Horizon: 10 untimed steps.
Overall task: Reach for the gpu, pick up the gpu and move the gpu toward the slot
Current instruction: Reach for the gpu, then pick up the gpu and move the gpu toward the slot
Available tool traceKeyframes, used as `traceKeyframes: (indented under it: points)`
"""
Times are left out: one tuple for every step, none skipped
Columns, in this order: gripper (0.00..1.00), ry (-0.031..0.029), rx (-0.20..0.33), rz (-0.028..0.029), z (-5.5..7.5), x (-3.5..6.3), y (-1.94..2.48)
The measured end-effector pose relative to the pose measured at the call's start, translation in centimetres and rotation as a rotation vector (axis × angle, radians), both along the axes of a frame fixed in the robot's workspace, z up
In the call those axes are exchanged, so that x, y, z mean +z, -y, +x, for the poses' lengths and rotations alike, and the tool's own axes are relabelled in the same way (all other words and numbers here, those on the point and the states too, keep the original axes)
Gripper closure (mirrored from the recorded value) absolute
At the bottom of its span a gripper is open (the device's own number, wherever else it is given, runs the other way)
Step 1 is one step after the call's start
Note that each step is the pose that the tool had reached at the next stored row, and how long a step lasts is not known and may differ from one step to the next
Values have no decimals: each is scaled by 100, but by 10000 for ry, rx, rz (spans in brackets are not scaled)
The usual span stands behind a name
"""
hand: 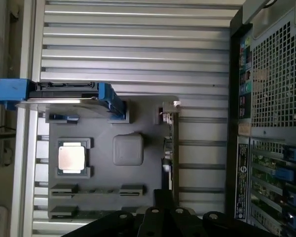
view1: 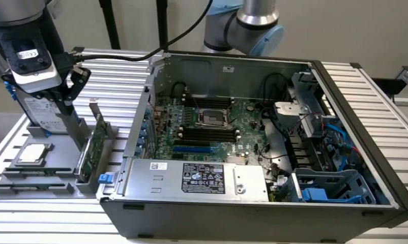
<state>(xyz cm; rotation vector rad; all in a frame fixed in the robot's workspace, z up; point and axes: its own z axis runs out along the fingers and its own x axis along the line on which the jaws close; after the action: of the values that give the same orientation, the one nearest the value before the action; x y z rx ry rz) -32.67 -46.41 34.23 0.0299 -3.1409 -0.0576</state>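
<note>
Computer case (view1: 258, 218), open, sits foremost. At the exterior view's left the gpu (view1: 88, 150) stands on edge in a grey holder (view1: 34, 190) (long axis running away, bracket at the far end). The gripper (view1: 65, 104) hangs near it, apart; its opening I cannot tell.

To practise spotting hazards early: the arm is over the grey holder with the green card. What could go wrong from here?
The thin green circuit-board card stands on edge in the grey plastic holder; an off-centre grasp might jam it. The silver hard drive with blue rails stands close to the gripper, which could clip it descending. The open metal computer case rises beside the card; a low carry might strike its wall.
</note>
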Motion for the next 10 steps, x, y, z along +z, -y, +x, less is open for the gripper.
traceKeyframes:
  points:
    - [89, 0, 1, 0, 26, -4, 11]
    - [89, 2, 2, 2, 39, -7, 14]
    - [89, 2, 1, 1, 40, -7, 14]
    - [89, 1, 1, 3, 39, -7, 14]
    - [89, 1, 0, 4, 39, -7, 14]
    - [89, 1, 0, 4, 40, -7, 14]
    - [89, 1, 1, 4, 40, -7, 14]
    - [89, 1, 1, 5, 40, -7, 14]
    - [89, 1, 1, 4, 40, -6, 14]
    - [89, 1, 1, 4, 40, -7, 14]
